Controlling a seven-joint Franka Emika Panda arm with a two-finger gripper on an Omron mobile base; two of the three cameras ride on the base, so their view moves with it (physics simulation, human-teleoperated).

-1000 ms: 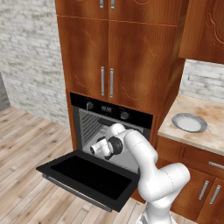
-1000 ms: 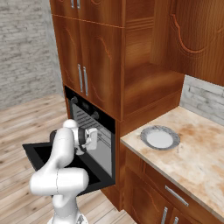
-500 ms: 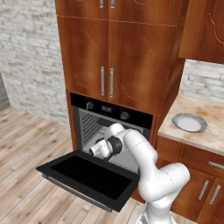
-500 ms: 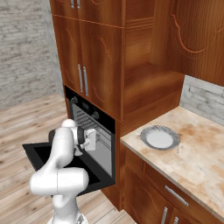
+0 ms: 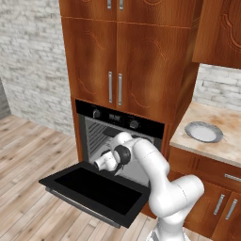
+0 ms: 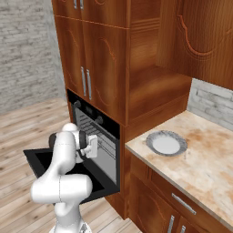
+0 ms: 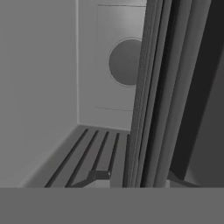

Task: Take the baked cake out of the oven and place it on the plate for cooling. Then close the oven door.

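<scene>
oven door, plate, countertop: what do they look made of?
Oven door: looks like dark glass in a black frame; flat, smooth, faintly glossy panel. Plate: probably glazed ceramic; pale smooth centre, darker grey rim, though it could be enamelled metal. Countertop: seems polished stone or a laminate imitation; beige with mottled rust-brown blotches.

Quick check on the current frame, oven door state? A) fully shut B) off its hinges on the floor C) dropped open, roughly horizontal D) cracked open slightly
C: the oven door hangs out flat in front of the oven cavity in both base views, with the arm reaching over it toward the racks.
</scene>
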